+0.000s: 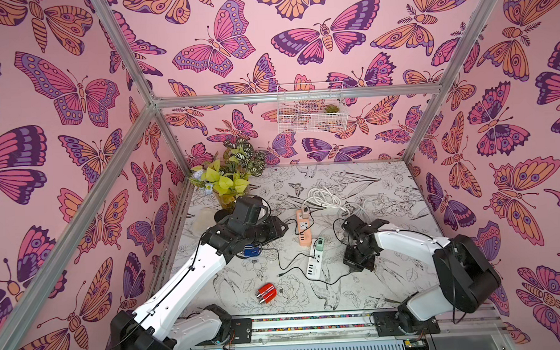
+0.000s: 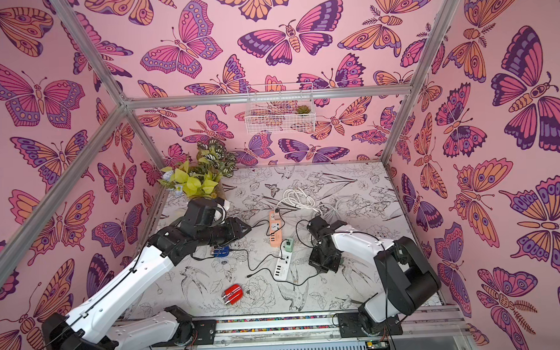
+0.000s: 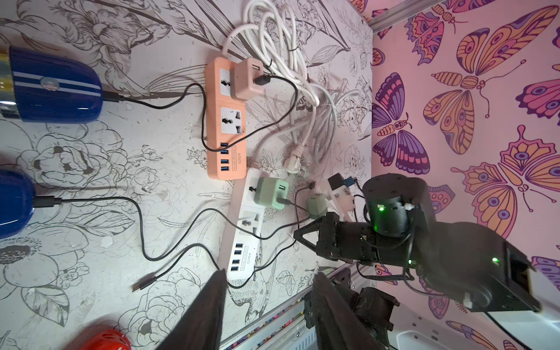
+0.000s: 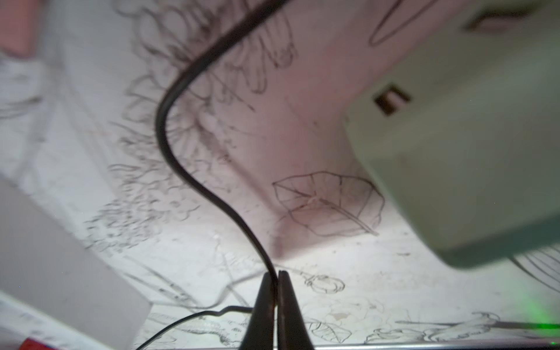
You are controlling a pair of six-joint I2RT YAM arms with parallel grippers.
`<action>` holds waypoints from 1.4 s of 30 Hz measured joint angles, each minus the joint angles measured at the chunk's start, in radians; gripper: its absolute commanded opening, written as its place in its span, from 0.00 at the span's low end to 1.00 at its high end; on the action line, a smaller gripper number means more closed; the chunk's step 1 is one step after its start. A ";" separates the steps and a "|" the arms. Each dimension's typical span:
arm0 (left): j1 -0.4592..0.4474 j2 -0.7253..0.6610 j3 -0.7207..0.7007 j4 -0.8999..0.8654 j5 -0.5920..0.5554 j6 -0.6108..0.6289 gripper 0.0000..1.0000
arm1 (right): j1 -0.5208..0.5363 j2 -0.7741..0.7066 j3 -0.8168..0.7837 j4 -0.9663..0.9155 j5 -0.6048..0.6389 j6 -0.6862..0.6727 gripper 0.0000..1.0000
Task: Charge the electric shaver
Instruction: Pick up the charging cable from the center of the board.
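A red shaver (image 1: 266, 292) (image 2: 232, 294) lies near the table's front, and no cable joins it. A thin black cable has its free plug (image 1: 279, 274) (image 3: 142, 285) on the table close by. That cable runs past the white power strip (image 1: 315, 261) to my right gripper (image 4: 276, 281), which is shut on it low over the table (image 1: 356, 266). A green adapter (image 4: 469, 151) stands right beside that grip. My left gripper (image 3: 269, 275) (image 1: 280, 228) hangs open and empty near the orange power strip (image 1: 303, 228). Two blue shavers (image 3: 54, 85) (image 3: 15, 203) each have a cable plugged in.
A second green adapter (image 3: 271, 194) sits in the white strip, a pink one (image 3: 247, 78) in the orange strip. A coil of white cable (image 1: 324, 198) lies behind them. A potted plant (image 1: 230, 177) fills the back left corner. A wire basket (image 1: 311, 107) hangs on the back wall.
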 measured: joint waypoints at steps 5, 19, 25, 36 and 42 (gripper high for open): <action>-0.020 0.001 0.031 0.011 0.014 -0.071 0.57 | 0.000 -0.127 0.178 -0.087 0.017 0.116 0.00; -0.048 0.153 0.159 0.200 0.131 -0.675 0.64 | -0.013 -0.098 0.568 -0.126 0.003 0.435 0.00; -0.067 0.272 0.183 0.264 0.158 -0.814 0.64 | -0.013 -0.033 0.631 -0.068 -0.026 0.510 0.00; -0.071 0.439 0.255 0.405 0.179 -0.916 0.27 | -0.013 -0.001 0.634 0.039 -0.097 0.592 0.00; -0.073 0.478 0.259 0.472 0.183 -0.927 0.00 | -0.013 0.009 0.634 0.074 -0.121 0.614 0.00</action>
